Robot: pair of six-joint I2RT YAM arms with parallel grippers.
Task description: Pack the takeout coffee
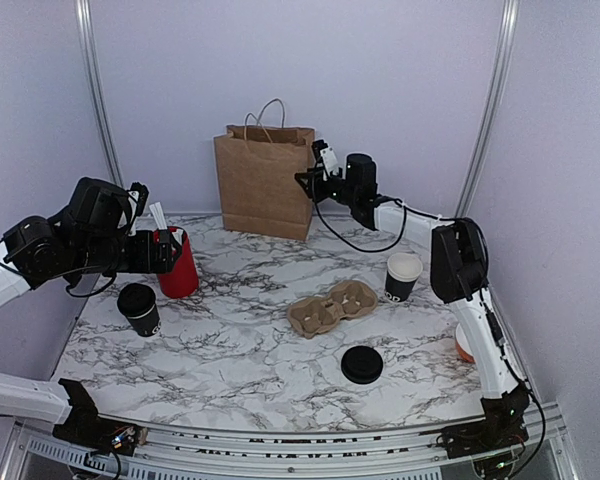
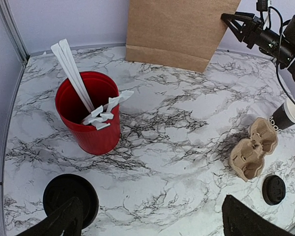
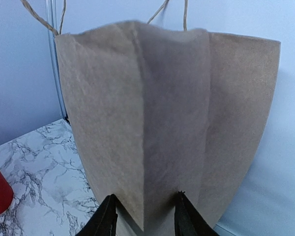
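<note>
Looking at the left side, you can see the takeout coffee (a small black cup) standing on the table, just beside the red holder. Your left tool hangs close above it, spread wide and holding nothing. Your right tool is up at the brown bag, its fingers a little apart with the bag's corner fold between them; whether they touch the paper is hard to tell.
</note>
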